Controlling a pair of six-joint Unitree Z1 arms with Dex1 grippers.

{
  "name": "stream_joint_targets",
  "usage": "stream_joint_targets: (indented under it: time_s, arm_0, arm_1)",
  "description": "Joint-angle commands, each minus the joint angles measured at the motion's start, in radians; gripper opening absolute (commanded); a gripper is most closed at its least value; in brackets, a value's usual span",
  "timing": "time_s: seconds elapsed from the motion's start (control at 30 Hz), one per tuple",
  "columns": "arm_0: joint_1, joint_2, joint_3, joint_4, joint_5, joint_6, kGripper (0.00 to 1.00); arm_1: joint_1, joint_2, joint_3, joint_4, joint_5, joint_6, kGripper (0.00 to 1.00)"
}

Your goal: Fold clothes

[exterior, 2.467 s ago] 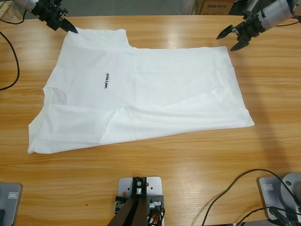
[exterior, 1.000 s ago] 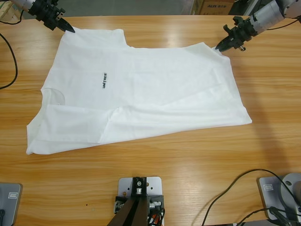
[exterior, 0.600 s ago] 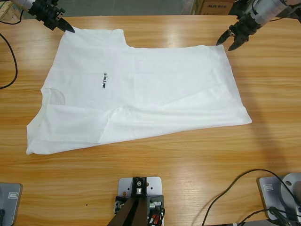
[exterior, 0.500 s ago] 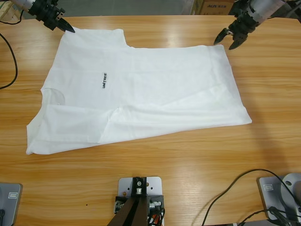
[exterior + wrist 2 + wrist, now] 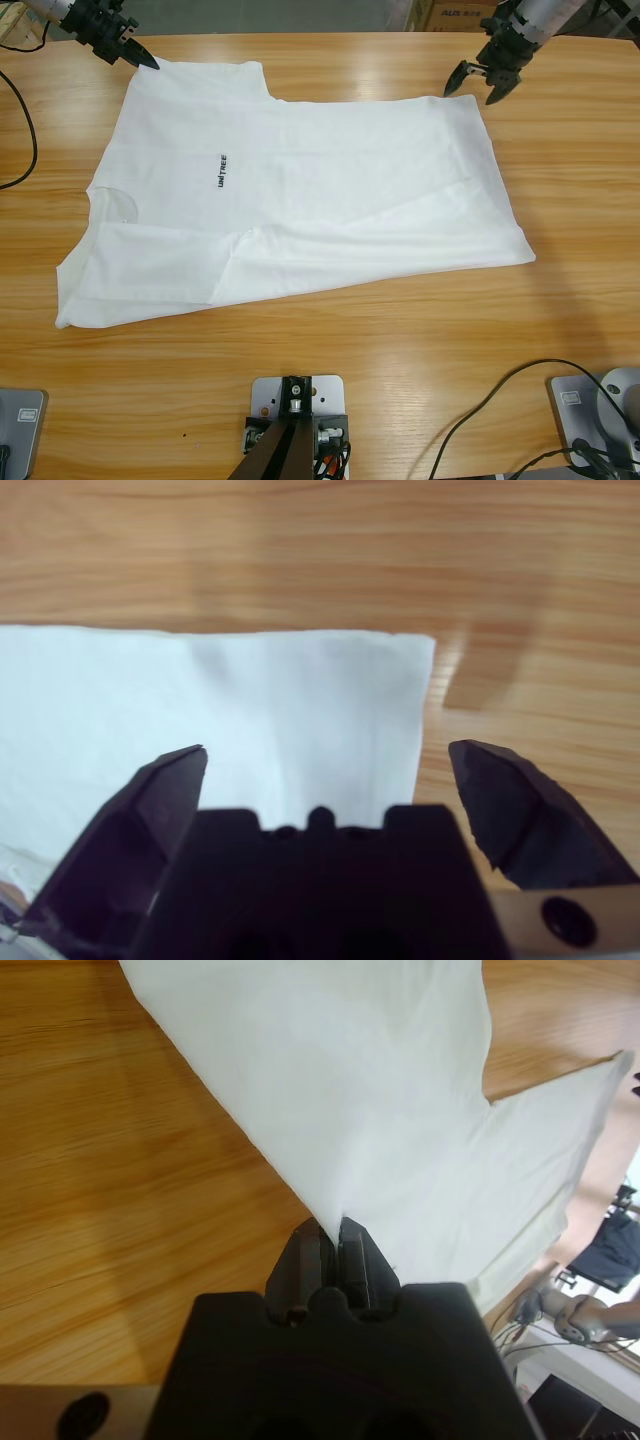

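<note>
The white T-shirt (image 5: 290,195) lay spread flat on the wooden table (image 5: 400,360), neck to the left. At its far left corner the left gripper (image 5: 150,64) was pinched closed on the cloth. At the far right corner the right gripper (image 5: 473,84) hovered, jaws wide apart, holding nothing.

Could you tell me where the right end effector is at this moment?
High view, upper right: the right end effector hovers open over the shirt's far corner.
</note>
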Motion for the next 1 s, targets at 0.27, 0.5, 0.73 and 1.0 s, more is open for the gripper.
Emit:
stream_joint_targets:
  time_s: [0.27,0.5,0.73,1.0]
  arm_0:
    - [0.019,0.033,-0.576,0.089,-0.015,0.018,0.0]
    - [0.02,0.033,-0.576,0.089,-0.015,0.02,0.0]
    - [0.019,0.03,-0.576,0.089,-0.015,0.02,0.0]
    - [0.018,0.03,-0.576,0.089,-0.015,0.02,0.0]
  arm_1:
    - [0.027,0.17,-0.225,0.165,-0.071,-0.011,1.0]
    - [0.028,0.191,-0.251,0.187,-0.074,-0.008,1.0]
    - [0.056,0.198,-0.254,0.191,-0.077,-0.007,0.926]
    - [0.077,0.218,-0.28,0.219,-0.073,-0.01,0.904]
